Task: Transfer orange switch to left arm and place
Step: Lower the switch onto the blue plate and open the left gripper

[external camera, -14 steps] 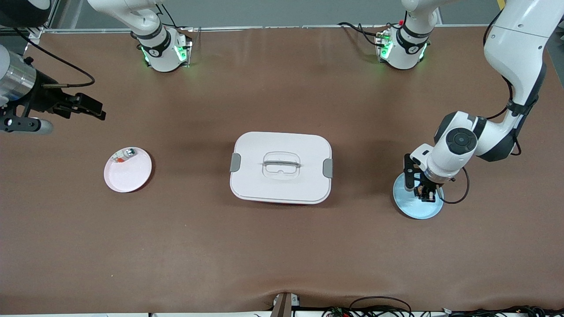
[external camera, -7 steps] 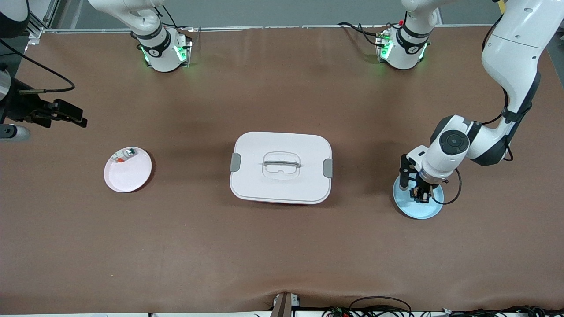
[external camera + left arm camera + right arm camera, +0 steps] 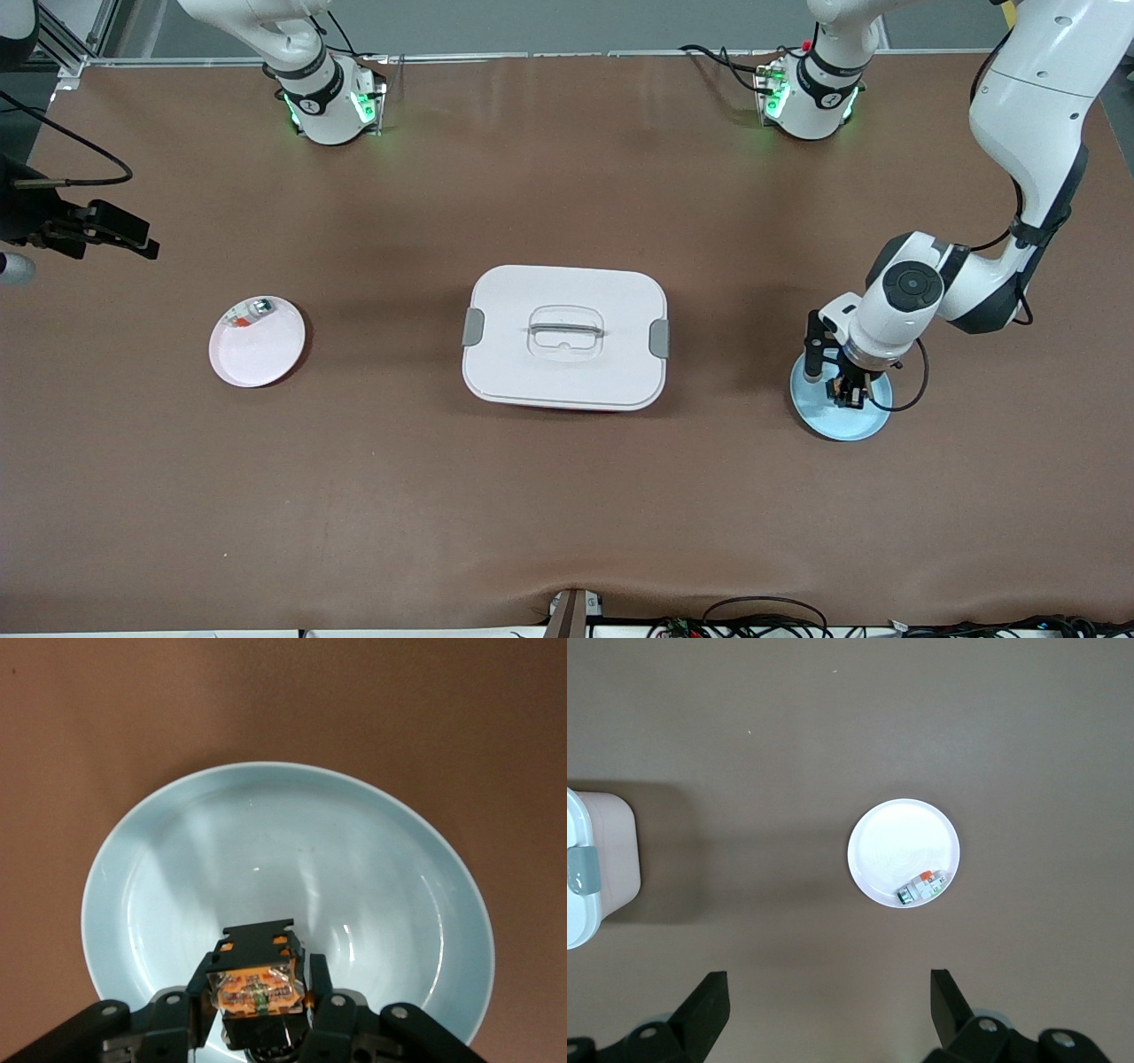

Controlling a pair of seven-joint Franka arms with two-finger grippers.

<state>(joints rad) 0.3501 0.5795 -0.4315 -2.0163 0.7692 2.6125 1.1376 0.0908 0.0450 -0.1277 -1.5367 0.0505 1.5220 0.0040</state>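
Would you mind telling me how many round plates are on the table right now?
2. A pink plate lies toward the right arm's end; a light blue plate lies toward the left arm's end, under the left claw. None seems hidden.

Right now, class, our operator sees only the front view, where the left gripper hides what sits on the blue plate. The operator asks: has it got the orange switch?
Observer: Yes. In the left wrist view the left gripper is shut on the orange switch, over the blue plate.
Operator: Anything else on that plate?
Observer: No, the part that view shows is bare.
Operator: Is the right gripper ready to receive?
Observer: The right wrist view shows the right gripper open with nothing in it, over the table beside the pink plate.
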